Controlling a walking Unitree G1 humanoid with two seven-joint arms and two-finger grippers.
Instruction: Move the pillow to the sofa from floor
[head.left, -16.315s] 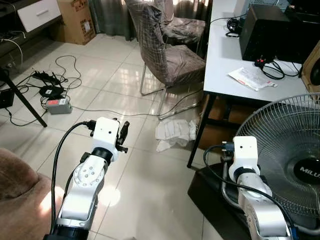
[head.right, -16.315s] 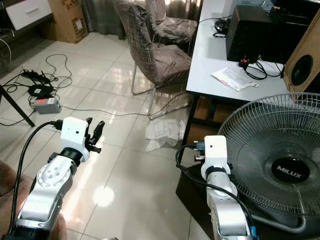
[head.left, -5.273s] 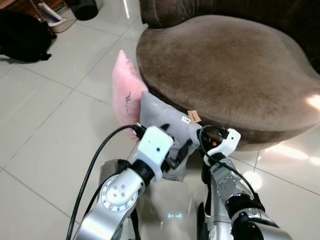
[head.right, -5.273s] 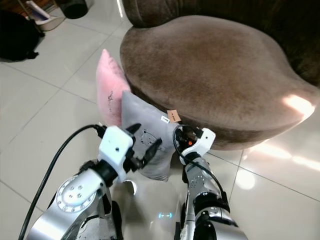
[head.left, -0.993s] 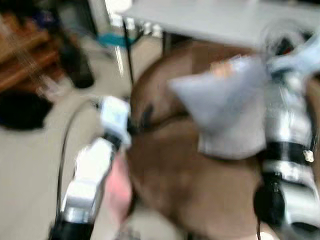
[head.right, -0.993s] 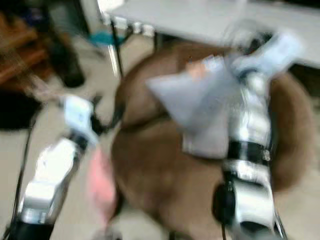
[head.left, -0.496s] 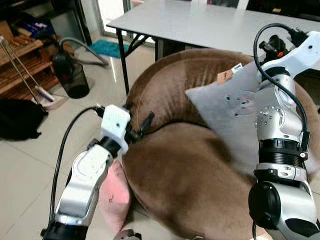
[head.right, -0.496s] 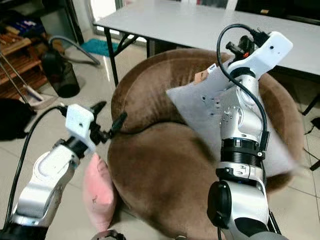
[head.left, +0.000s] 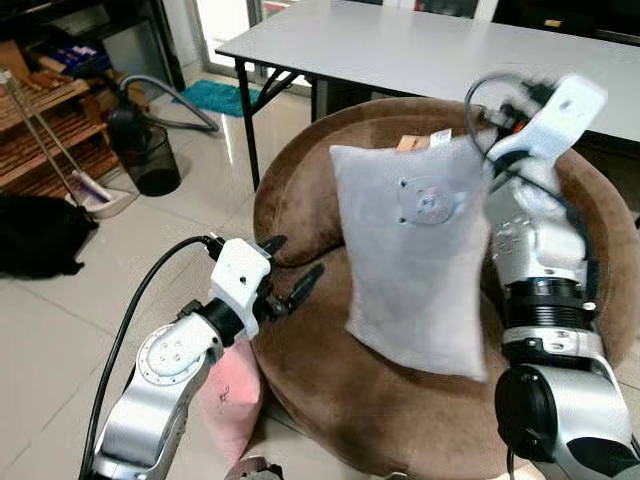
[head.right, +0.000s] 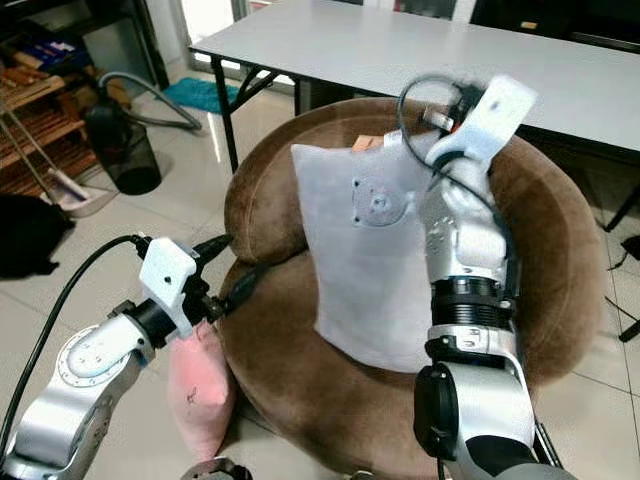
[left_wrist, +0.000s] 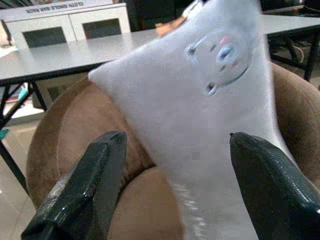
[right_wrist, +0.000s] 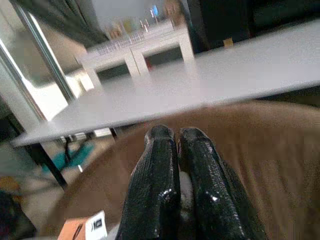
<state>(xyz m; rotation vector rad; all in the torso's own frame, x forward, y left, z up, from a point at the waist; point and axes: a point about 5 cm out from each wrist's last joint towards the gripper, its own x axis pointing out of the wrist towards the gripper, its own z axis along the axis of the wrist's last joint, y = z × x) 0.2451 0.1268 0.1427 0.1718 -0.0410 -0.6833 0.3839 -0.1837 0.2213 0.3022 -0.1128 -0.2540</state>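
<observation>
Left gripper (head.left: 293, 276), nearest, fingers spread wide and holding nothing, hovers just beside the front-left edge of the sofa (head.left: 400, 420), pointing toward the pillow. Pink cushion (head.right: 200, 385) stands on the floor (head.left: 60, 330) against the sofa's base, below the left arm; small dark marks on it are too small to read. Sofa: round, brown, with a curved backrest. Pillow (head.left: 415, 260), grey, hangs upright in the air above the sofa seat, in front of the backrest, its lower edge clear of the cushion; a round printed motif sits on its upper face, details blurred. An orange tag (head.right: 366, 144) and a white label (head.left: 440, 135) stick up from its top edge; their writing cannot be read. Right gripper (right_wrist: 172, 150), fingers pinched tight together on the pillow's top corner, holds it up. Behind the sofa, a grey table (head.left: 400, 50). Far left: black bin (head.left: 145, 150), vacuum hose (head.left: 175, 100), wooden rack (head.left: 40, 130), black bag (head.left: 40, 235).
</observation>
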